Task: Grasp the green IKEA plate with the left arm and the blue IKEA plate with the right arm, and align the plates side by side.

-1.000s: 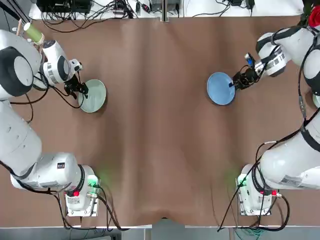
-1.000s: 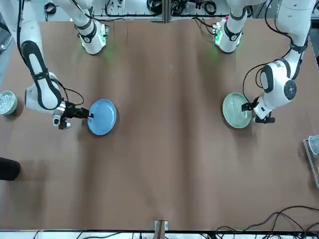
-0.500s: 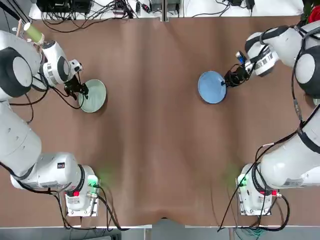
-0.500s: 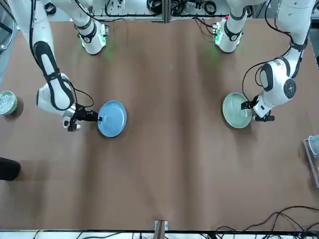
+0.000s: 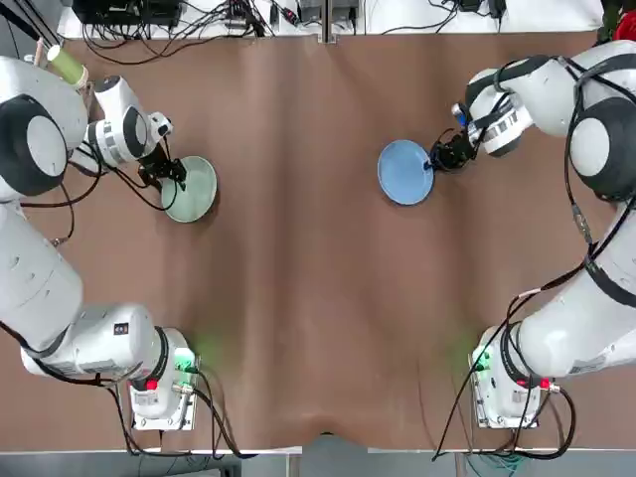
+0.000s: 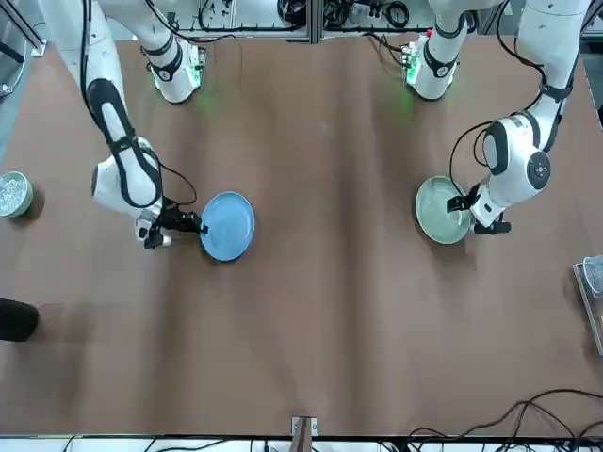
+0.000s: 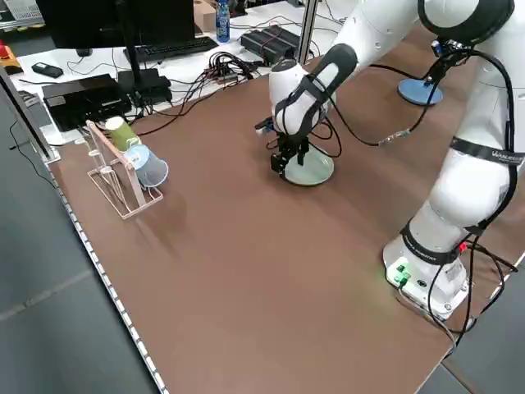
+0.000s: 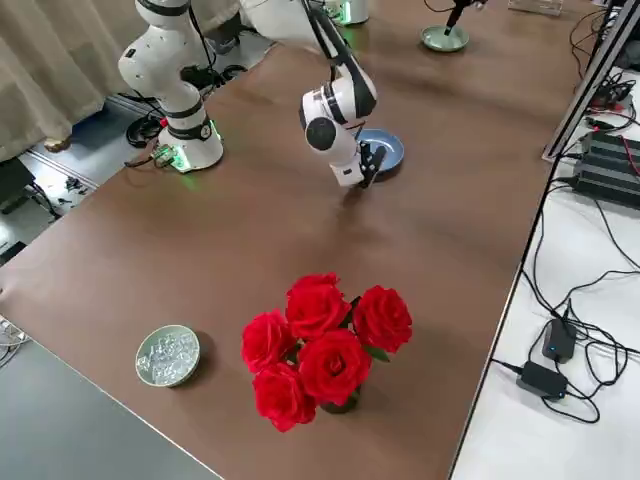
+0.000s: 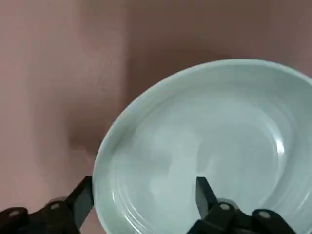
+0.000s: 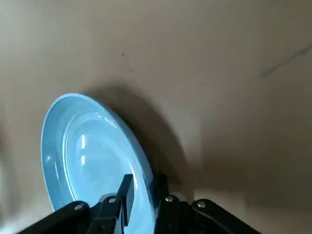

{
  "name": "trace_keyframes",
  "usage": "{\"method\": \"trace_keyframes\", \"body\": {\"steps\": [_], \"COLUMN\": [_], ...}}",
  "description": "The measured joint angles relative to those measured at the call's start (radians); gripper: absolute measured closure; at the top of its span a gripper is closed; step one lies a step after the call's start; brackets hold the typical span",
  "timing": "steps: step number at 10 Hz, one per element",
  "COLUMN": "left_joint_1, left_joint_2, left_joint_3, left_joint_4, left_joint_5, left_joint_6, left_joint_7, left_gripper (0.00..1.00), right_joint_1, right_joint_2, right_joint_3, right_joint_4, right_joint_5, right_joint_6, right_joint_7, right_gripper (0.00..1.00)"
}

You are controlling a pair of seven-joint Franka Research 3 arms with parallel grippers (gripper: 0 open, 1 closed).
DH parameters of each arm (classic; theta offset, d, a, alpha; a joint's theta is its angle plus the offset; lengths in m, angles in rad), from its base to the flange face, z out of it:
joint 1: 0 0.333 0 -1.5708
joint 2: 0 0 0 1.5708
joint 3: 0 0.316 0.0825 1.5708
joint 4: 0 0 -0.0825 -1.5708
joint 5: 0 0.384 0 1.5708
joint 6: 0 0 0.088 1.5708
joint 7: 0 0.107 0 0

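Now two robot arms each meet a plate on a brown table [image 5: 298, 298].
Right gripper [image 5: 437, 161] pinches the blue IKEA plate's [image 5: 404, 172] rim; left gripper [image 5: 171, 175], fingers spread wide, straddles the green IKEA plate's [image 5: 194, 189] edge. Plates lie well apart.

A: What lies on the brown surface [image 8: 250, 220] near its right edge?

B: A bunch of red roses [image 8: 320, 345] and, near it, a small round dish of clear beads [image 8: 167, 355].

A: And at the left side?

B: A light wire rack [image 7: 115, 176] carrying a green cup [image 7: 121, 131] and a blue cup [image 7: 148, 168] on their sides. Beyond the surface's far edge, black cables [image 5: 189, 25] and dark boxes [image 7: 82, 94] rest on a white bench [image 8: 560, 380].
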Motion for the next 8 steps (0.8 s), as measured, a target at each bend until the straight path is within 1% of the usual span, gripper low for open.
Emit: {"method": "trace_keyframes", "body": {"steps": [2,5,6,8], "left_joint_1": [0.0,0.0,0.0,0.0], "left_joint_2": [0.021,0.059,0.067,0.078], "left_joint_3": [-0.014,-0.066,-0.079,-0.1], "left_joint_4": [0.015,0.055,0.066,0.081], "left_joint_5": [0.0,0.0,0.0,-0.001], "left_joint_6": [0.029,0.043,0.043,0.044], "left_joint_7": [-0.014,-0.091,-0.106,-0.143], "left_gripper": [0.08,0.08,0.08,0.08], "right_joint_1": [0.074,0.181,0.202,0.213], "right_joint_2": [0.001,0.002,0.002,0.002], "right_joint_3": [0.0,0.0,0.0,0.0], "right_joint_4": [0.0,0.0,0.001,0.001], "right_joint_5": [0.083,0.22,0.244,0.277], "right_joint_6": [0.046,0.109,0.12,0.124], "right_joint_7": [0.0,0.001,0.003,0.004], "right_gripper": [0.73,0.73,0.73,0.73]}}
